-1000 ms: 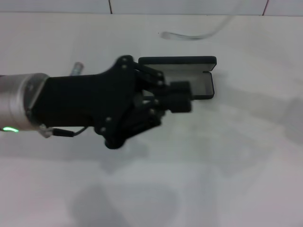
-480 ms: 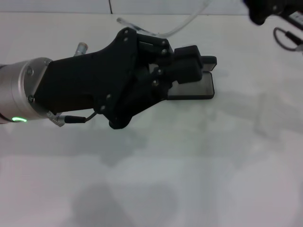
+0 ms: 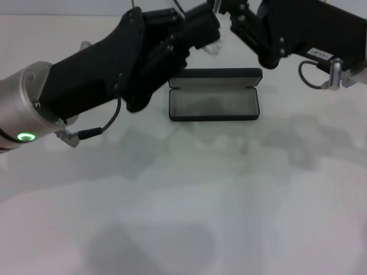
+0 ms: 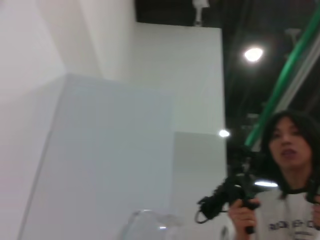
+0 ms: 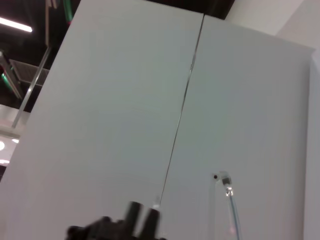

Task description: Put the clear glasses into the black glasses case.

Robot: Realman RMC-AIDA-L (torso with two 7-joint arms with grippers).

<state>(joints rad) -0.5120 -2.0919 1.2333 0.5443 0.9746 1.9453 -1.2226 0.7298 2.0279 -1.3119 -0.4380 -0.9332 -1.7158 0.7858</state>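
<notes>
The black glasses case (image 3: 213, 74) lies open on the white table, its pale lining facing up and nothing inside. Above its far edge my left gripper (image 3: 209, 35) is lifted off the table and shut on the clear glasses (image 3: 214, 49), of which only a small transparent piece shows under the black fingers. A curved clear part of the glasses (image 4: 150, 222) shows in the left wrist view. My right gripper (image 3: 227, 12) comes in from the upper right, close to the left one. One straight clear arm of the glasses (image 5: 228, 200) shows in the right wrist view.
The white table (image 3: 229, 200) spreads out in front of the case. A cable loop (image 3: 312, 77) hangs from the right wrist. In the left wrist view a person (image 4: 287, 150) stands beyond the table holding a black device.
My left gripper moved a little up and back, carrying the clear glasses high above the table and uncovering the case. The right arm came in from the upper right.
</notes>
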